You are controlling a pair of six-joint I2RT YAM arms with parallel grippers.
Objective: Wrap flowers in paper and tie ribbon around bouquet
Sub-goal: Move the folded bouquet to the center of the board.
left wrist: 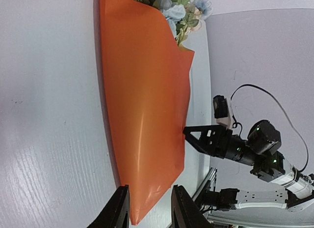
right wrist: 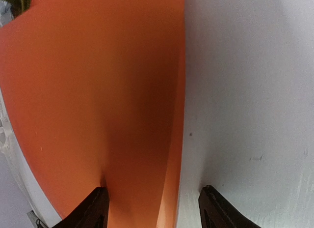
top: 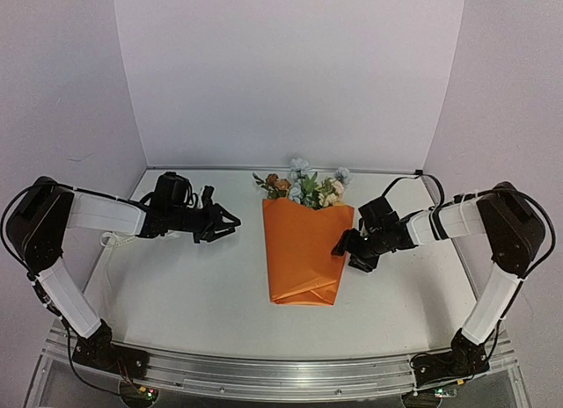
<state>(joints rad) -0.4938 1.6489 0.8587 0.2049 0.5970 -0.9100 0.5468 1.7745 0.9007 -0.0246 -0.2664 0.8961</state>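
A bright orange paper cone (top: 303, 254) is seen lying flat on the white table (top: 176, 294). A small bunch of artificial flowers (top: 303, 186), with orange, pale blue and cream blossoms and green leaves, is shown projecting from the cone's far, open end. The left gripper (top: 230, 223) is held to the left of the cone, apart from it; its jaws are set narrowly apart and nothing is gripped. The right gripper (top: 341, 248) is placed at the cone's right edge, about halfway along. Its jaws are spread wide, one over the orange sheet, the other over bare table beside it, with the paper's edge between them, unclamped.
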